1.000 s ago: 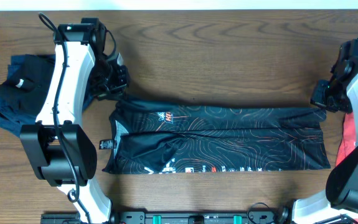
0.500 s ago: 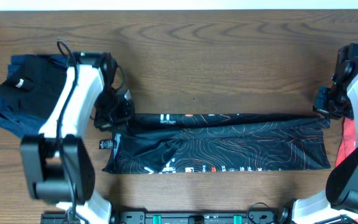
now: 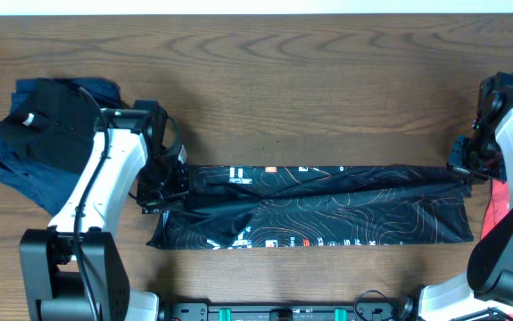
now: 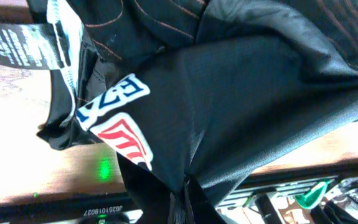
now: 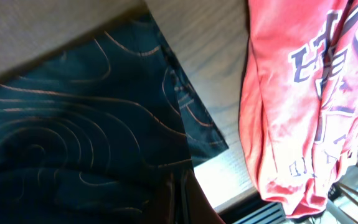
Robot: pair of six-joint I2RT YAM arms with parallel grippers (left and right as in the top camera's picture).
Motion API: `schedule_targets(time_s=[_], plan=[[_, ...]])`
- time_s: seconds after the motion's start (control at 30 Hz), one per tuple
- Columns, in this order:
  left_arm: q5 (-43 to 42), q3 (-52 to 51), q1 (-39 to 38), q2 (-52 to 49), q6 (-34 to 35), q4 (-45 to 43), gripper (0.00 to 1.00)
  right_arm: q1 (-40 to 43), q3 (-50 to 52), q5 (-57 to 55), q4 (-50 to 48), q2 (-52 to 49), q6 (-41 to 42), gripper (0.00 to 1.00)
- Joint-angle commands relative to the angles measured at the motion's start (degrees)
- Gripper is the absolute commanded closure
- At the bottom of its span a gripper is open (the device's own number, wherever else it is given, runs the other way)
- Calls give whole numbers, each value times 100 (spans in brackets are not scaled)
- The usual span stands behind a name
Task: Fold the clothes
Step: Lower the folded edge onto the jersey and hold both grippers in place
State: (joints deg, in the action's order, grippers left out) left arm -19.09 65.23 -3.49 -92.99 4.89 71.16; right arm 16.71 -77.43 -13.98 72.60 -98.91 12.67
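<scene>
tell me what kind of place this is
Likely a robot lab folding bench: wooden table, a black jersey held by the left gripper and right gripper, dark clothes pile beside.

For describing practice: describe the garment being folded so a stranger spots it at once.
On the wooden table, a long black jersey stretches across the middle. Thin orange contour lines distinguish it from the plain dark pile at left and red shirt at right.
</scene>
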Motion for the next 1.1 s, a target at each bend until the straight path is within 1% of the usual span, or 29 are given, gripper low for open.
schedule_targets(time_s=[0.0, 0.2, 0.27, 0.33, 0.37, 0.47, 0.53, 0.63, 0.8, 0.93, 1.07], plan=[[13, -225, 7, 74, 166, -133, 94, 52, 184, -177, 2, 87, 192, 99], [13, -461, 7, 72, 186, -273, 94, 52, 442, -339, -94, 87, 365, 99], [20, -481, 7, 72, 184, -328, 92, 52, 505, -339, -133, 87, 365, 99], [33, -481, 9, 72, 186, -446, 77, 52, 535, -339, -149, 87, 363, 99], [33, -481, 7, 72, 186, -520, 68, 52, 535, -339, -144, 87, 363, 99], [33, -479, 7, 74, 186, -776, 56, 52, 538, -341, -144, 87, 363, 99], [31, -479, 9, 74, 190, -916, 55, 52, 540, -343, -144, 87, 363, 99], [26, -479, 7, 74, 382, -1080, 55, 52, 540, -378, -153, 87, 365, 99], [9, -479, 7, 74, 385, -1248, 55, 52, 540, -385, -199, 87, 365, 99], [-238, -479, -13, 74, 398, -1338, 55, 55, 546, -387, -256, 87, 393, 99], [-275, -481, -72, 72, 398, -1550, 55, 52, 568, -404, -280, 87, 452, 99]])
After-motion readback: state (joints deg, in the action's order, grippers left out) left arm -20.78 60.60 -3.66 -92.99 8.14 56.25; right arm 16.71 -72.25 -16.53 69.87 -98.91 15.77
